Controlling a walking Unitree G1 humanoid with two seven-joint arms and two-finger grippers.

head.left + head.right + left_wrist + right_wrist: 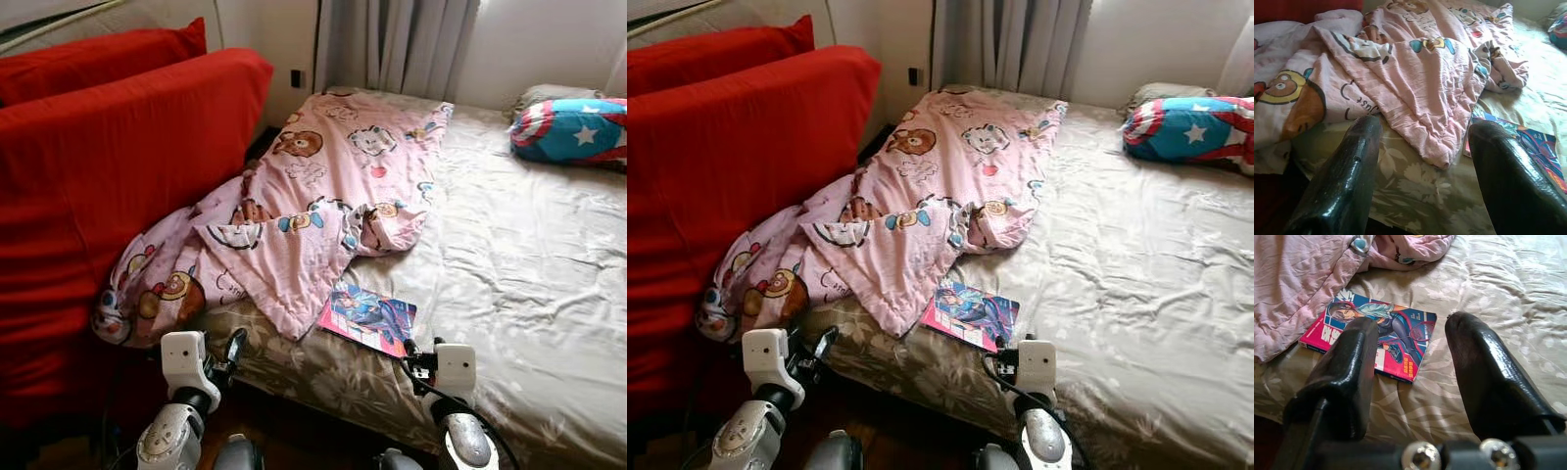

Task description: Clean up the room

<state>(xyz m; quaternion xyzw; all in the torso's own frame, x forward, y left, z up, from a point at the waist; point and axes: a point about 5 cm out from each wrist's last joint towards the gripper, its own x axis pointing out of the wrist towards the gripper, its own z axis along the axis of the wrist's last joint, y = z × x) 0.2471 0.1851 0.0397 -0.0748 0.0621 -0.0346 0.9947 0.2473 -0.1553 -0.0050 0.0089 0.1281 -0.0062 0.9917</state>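
A crumpled pink cartoon-print blanket [313,196] lies across the left half of the bed [529,264], and one end spills down against the red couch. A colourful comic book [370,318] lies flat on the sheet near the bed's front edge, just right of the blanket's lower corner. My right gripper [1410,323] is open, low at the bed's edge, with the comic book [1396,328] just beyond its fingertips. My left gripper [1422,129] is also open. It hovers at the bed's front left corner, facing the blanket [1415,73], and holds nothing.
A red couch [118,166] stands tight against the bed's left side. A blue star-patterned pillow [573,129] rests at the far right by the head end. Grey curtains [392,44] hang behind the bed. Dark wooden floor shows below the bed's front edge.
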